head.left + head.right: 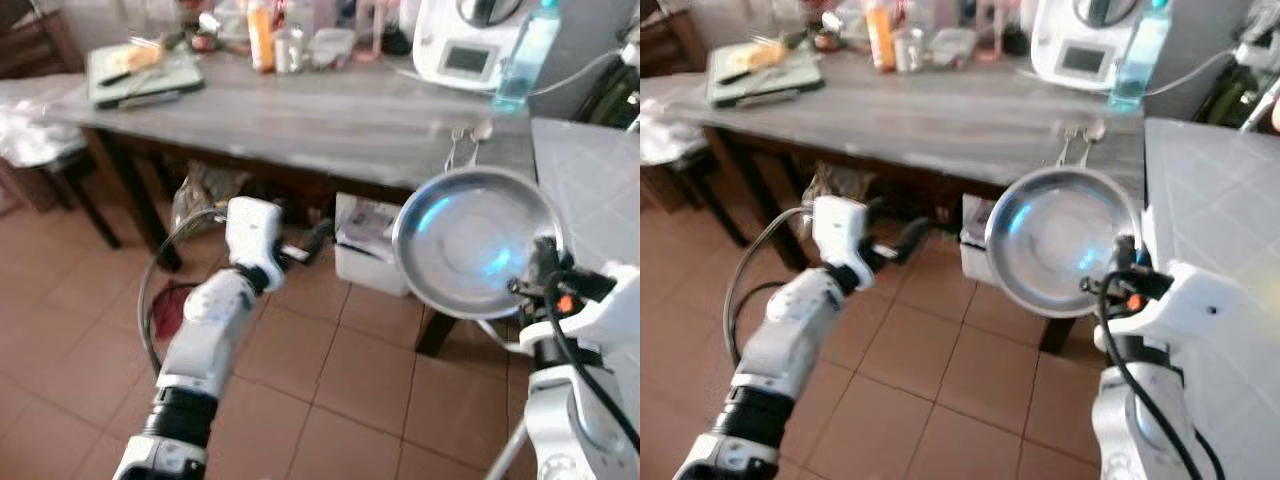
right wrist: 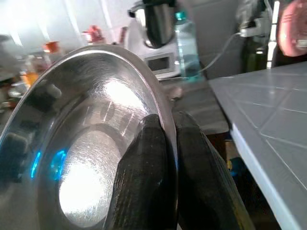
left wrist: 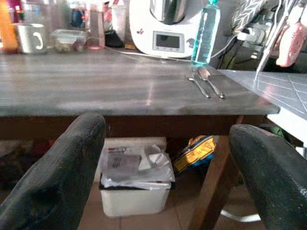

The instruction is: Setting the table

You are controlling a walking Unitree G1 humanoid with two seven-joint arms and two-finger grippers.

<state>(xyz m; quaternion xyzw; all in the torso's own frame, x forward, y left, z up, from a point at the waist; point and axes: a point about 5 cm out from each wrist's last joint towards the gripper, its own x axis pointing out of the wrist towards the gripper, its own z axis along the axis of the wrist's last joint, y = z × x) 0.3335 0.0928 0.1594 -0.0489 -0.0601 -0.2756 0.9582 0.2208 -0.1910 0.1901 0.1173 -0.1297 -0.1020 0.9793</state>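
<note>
Right gripper [image 2: 163,158] pinches the steel plate's [image 1: 470,240] rim — left gripper [image 3: 165,158] spread.

- A home kitchen with a terracotta tiled floor [image 1: 330,400].
- A long grey wooden table [image 1: 300,125] holds a white countertop cooking appliance [image 1: 465,40], a blue water bottle [image 1: 525,50], a mug [image 3: 31,38], jars and food containers.
- A fork and spoon [image 3: 206,81] lie near the table's edge.
- A grey tiled counter [image 1: 1230,200] stands beside it.
</note>
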